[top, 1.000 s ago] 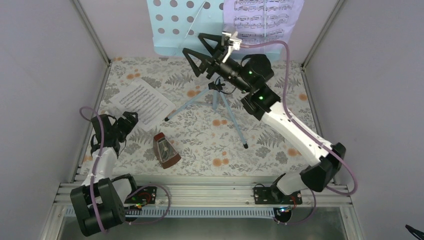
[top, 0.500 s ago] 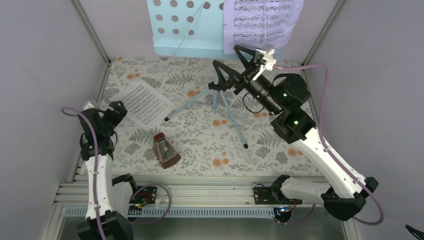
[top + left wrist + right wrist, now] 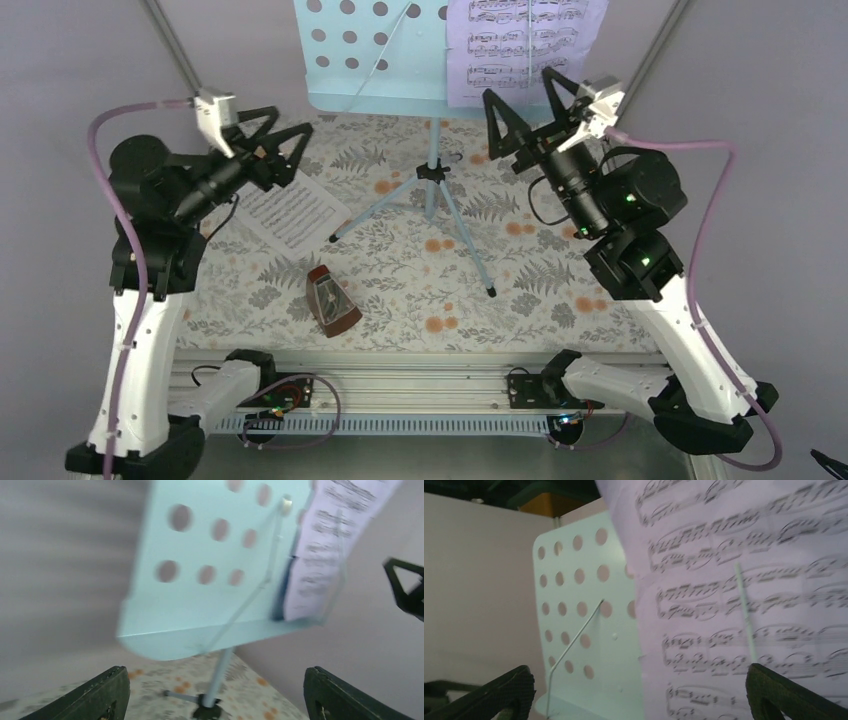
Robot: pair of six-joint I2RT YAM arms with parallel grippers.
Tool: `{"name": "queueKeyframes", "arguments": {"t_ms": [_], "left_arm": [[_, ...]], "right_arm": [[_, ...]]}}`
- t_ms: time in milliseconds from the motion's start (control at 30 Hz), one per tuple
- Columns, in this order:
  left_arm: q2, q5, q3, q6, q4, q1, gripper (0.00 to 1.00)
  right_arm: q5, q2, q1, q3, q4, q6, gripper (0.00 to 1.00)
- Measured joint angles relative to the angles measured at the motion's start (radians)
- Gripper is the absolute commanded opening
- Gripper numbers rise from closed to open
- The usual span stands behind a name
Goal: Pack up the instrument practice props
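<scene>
From above, the stand [image 3: 375, 60] rises at the far edge of the bench [image 3: 540, 290] with a lavender page [image 3: 520, 45] propped on it. A white page [image 3: 290, 210] and the metronome [image 3: 330, 302] lie nearer. The left pincer [image 3: 282, 140] and right pincer [image 3: 517, 85] hang released, empty. The left wrist view shows the stand's thin perforated panel, probably light but top-heavy, so its pole looks the safest hold. The right wrist view fills with the flimsy lavender page, best pinched at an edge.

A robot test booth: plain grey walls [image 3: 760, 100], aluminium mounting rail [image 3: 420, 372] (floral cloth [image 3: 540, 290] underneath).
</scene>
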Motion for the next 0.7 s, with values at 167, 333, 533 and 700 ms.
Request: {"name": "queueKeyframes", "arguments": {"t_ms": [167,333,533,700], "left_arm": [[0.095,-0.012,0.085,0.032,-0.052,-0.270,0.86],[0.253,-0.153,0.227,0.065,-0.121,-0.596,0.84],[0.446,-0.283,0.437,0.080,-0.177,-0.767,0.80],[0.552,-0.393,0.557,0.077,-0.214,-0.769,0.80]], "right_arm": [[0.122,0.032,-0.008,0.128,-0.073,-0.060,1.00],[0.211,0.091,-0.038,0.219,-0.139,-0.101,0.99],[0.232,0.126,-0.073,0.214,-0.210,-0.105,0.87],[0.235,0.127,-0.093,0.214,-0.221,-0.105,0.74]]}}
